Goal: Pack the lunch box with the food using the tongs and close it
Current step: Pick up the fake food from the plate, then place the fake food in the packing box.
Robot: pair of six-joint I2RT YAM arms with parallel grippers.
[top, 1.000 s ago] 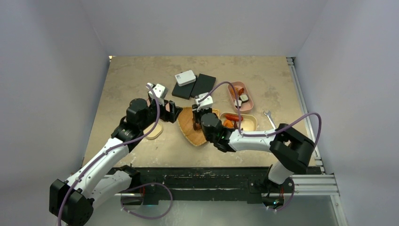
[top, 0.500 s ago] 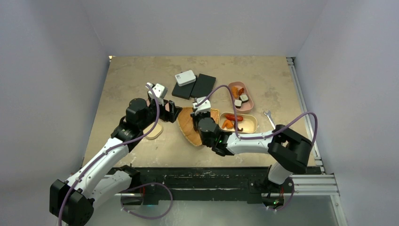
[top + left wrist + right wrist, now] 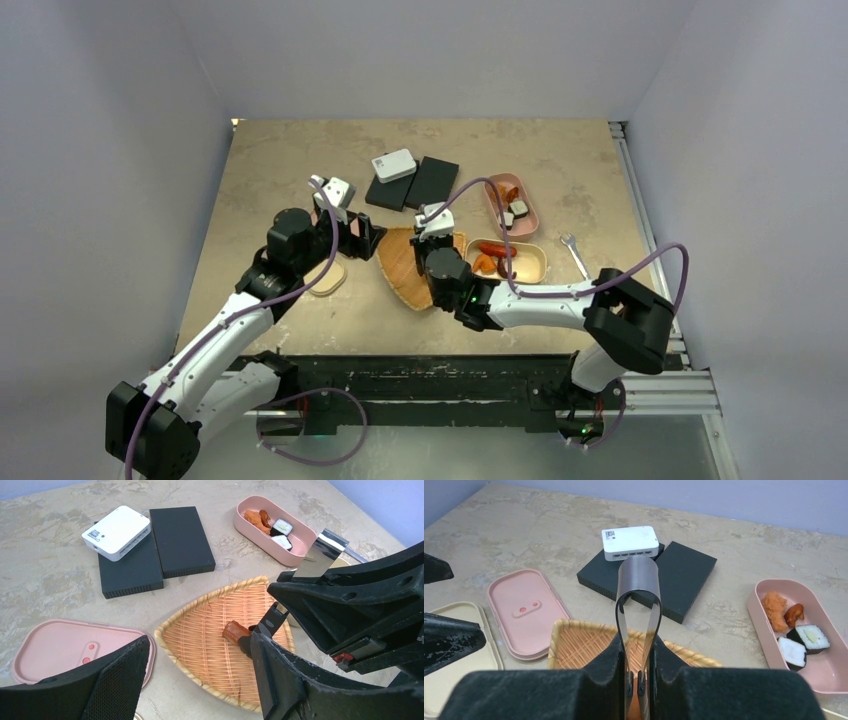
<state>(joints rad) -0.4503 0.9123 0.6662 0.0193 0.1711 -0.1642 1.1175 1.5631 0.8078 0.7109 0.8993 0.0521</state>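
My right gripper [image 3: 636, 680] is shut on the tongs [image 3: 638, 580], squeezing their silvery arms close together above the orange wicker tray [image 3: 210, 645]. The tongs' black tips [image 3: 270, 622] hold one end of a brown sausage piece [image 3: 235, 630] over the tray. The pink lunch box [image 3: 756, 610] holds sushi pieces [image 3: 811, 636] and an orange fried piece [image 3: 774, 607]. A beige box [image 3: 530, 262] holds red and orange food [image 3: 490, 255]. My left gripper [image 3: 195, 690] hangs open and empty over the tray's left edge.
A pink lid [image 3: 524, 610] and a beige lid [image 3: 454, 645] lie left of the tray. Two black boxes [image 3: 684, 570] with a white device [image 3: 630, 542] on top sit behind it. A small silver tool [image 3: 573, 250] lies right of the beige box.
My right gripper has squeezed the tongs narrower and shifted a little over the tray. The left arm has stayed still.
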